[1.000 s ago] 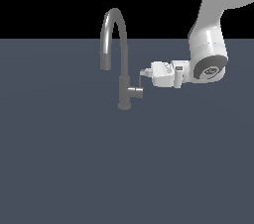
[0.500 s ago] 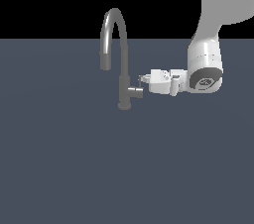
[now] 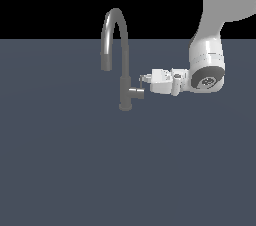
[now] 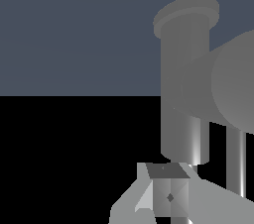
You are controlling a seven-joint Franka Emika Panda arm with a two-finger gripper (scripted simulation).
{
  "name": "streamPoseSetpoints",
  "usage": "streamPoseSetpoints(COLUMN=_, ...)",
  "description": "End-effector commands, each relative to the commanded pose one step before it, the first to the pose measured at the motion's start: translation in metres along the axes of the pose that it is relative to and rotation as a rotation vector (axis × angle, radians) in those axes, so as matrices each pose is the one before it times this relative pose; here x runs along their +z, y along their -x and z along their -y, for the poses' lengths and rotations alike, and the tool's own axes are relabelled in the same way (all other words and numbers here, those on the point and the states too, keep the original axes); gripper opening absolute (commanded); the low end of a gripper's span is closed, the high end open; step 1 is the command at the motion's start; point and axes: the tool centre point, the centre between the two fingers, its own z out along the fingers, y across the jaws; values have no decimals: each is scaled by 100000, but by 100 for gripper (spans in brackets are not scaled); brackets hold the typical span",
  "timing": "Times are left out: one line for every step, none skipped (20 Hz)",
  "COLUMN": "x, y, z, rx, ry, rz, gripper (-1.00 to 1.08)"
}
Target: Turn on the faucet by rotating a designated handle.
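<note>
Exterior view: the faucet (image 3: 124,75) stands on the grey floor (image 3: 75,170), its handle (image 3: 142,85) on the side stub facing the arm (image 3: 207,65). The gripper (image 3: 145,80) reaches the handle; jaw state cannot be told.

Wrist view: faucet body (image 4: 186,94) looms close, one fingertip (image 4: 168,188) just beside it.
</note>
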Motion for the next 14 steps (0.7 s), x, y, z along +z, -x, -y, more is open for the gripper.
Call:
streamPoseSetpoints(x=-4, y=200, z=-415, rx=-45, ry=4, rz=-19, gripper=-100)
streamPoseSetpoints(x=-2, y=89, z=-214, rx=0, ry=0, rz=0, gripper=-100)
streamPoseSetpoints(x=-2, y=89, z=-216, rx=0, ry=0, rz=0, gripper=-100)
streamPoseSetpoints(x=-2, y=90, z=-218, rx=0, ry=0, rz=0, gripper=-100)
streamPoseSetpoints(x=-2, y=91, z=-221, rx=0, ry=0, rz=0, gripper=-100)
streamPoseSetpoints(x=-2, y=92, z=-223, rx=0, ry=0, rz=0, gripper=-100)
streamPoseSetpoints(x=-2, y=93, z=-225, rx=0, ry=0, rz=0, gripper=-100)
streamPoseSetpoints(x=-3, y=94, z=-227, rx=0, ry=0, rz=0, gripper=-100)
streamPoseSetpoints(x=-3, y=96, z=-229, rx=0, ry=0, rz=0, gripper=-100)
streamPoseSetpoints(x=-3, y=97, z=-231, rx=0, ry=0, rz=0, gripper=-100)
streamPoseSetpoints(x=0, y=0, z=0, rx=0, ry=0, rz=0, gripper=-100)
streamPoseSetpoints(x=-12, y=-228, z=287, rx=59, ry=-282, rz=-148, gripper=-100)
streamPoseSetpoints(x=-10, y=0, z=-264, rx=0, ry=0, rz=0, gripper=-100)
streamPoseSetpoints(x=-11, y=0, z=-267, rx=0, ry=0, rz=0, gripper=-100)
